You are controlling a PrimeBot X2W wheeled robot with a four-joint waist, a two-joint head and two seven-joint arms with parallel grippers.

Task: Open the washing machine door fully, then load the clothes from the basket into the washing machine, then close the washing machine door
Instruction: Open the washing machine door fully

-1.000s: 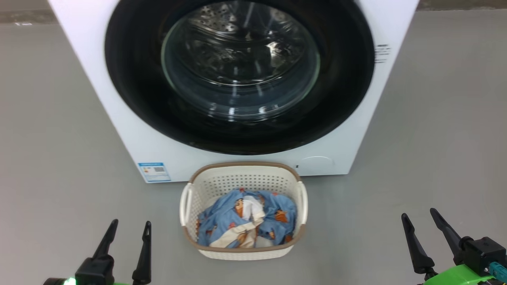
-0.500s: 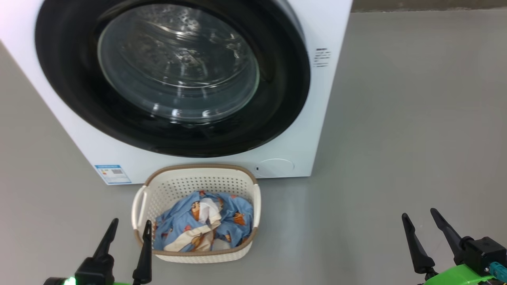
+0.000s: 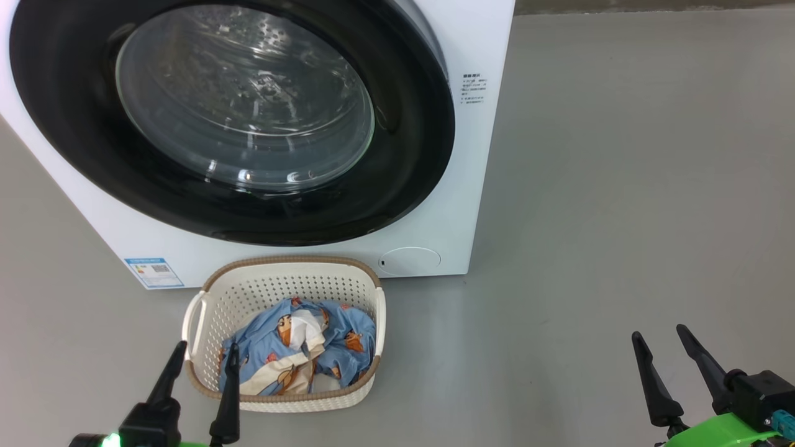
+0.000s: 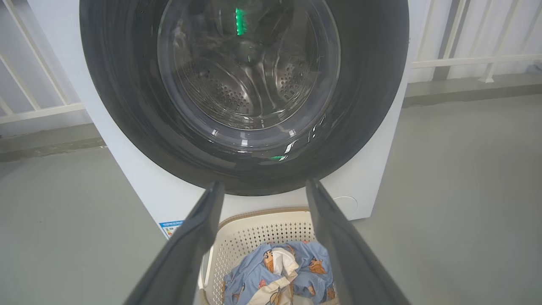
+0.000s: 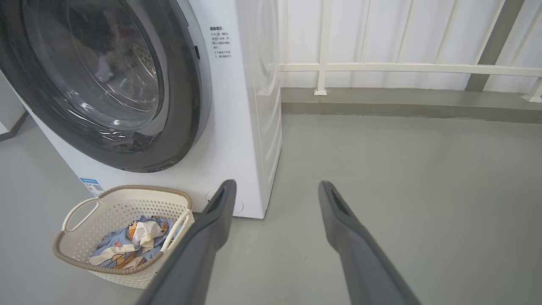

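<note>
The white washing machine [image 3: 478,161] stands at the upper left of the head view. Its round door [image 3: 410,155], black-rimmed with a glass bowl, is closed flat against the front. On the floor before it sits the cream basket [image 3: 282,273], holding light-blue clothes [image 3: 338,326] with orange figures and cream patches. My left gripper [image 3: 207,351] hangs open at the basket's near left corner, nothing between its fingers. My right gripper [image 3: 660,335] stands open over bare floor far to the right. The left wrist view has the door [image 4: 364,106] ahead and the clothes [image 4: 315,258] below.
Grey floor [image 3: 621,186] spreads to the right of the machine. A white railing [image 5: 406,67] on a low kerb runs behind it. A blue label sticker [image 3: 153,272] marks the machine's lower left front.
The whole head view has swung right, so machine and basket now sit further left in it. Both grippers keep their places in the picture and stay open.
</note>
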